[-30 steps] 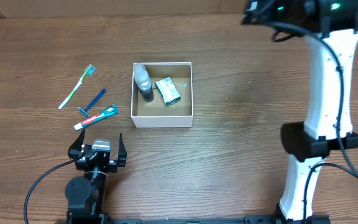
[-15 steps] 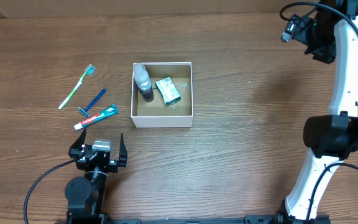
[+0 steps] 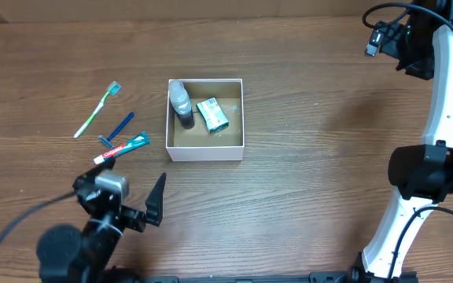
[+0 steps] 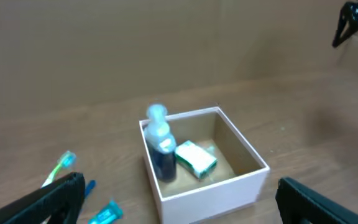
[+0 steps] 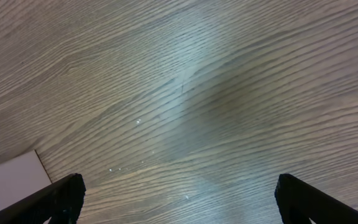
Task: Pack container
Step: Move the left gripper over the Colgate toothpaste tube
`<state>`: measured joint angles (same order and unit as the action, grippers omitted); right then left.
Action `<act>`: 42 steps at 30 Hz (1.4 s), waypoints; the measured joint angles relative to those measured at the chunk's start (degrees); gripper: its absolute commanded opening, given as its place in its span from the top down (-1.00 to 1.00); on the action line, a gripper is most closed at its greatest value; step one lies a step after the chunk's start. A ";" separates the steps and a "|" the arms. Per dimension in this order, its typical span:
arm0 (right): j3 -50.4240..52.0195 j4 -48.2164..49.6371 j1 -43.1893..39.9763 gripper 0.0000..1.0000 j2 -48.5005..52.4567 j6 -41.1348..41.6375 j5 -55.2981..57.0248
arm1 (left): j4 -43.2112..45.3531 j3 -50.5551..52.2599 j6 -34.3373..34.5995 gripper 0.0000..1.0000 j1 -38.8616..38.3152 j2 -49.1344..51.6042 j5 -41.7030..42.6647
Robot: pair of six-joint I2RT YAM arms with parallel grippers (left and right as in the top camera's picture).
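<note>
The container, a square white-walled box with a brown floor, stands mid-table and holds a dark bottle with a grey cap and a green packet. A green toothbrush, a blue razor and a teal toothpaste tube lie on the table to its left. My left gripper is open and empty, near the front edge below the toothpaste. Its wrist view shows the container, bottle and packet ahead of the gripper. My right gripper is raised at the far right, open and empty.
The table is brown wood. The right arm's white column stands along the right side. A white corner shows at the lower left of the right wrist view. A cardboard wall backs the table.
My left arm has risen, its jaws spread wide. My right arm has swung from above the table's back to the far right.
</note>
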<state>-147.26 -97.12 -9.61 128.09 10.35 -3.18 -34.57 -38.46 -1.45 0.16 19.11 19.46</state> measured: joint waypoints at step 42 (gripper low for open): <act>0.07 0.00 0.00 -1.00 0.00 -0.09 0.00 | -25.90 -41.46 8.63 -1.00 18.53 75.93 -9.20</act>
<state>-147.20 -97.12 -9.61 128.09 10.26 -3.18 -60.47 -79.92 7.18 18.70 95.04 10.26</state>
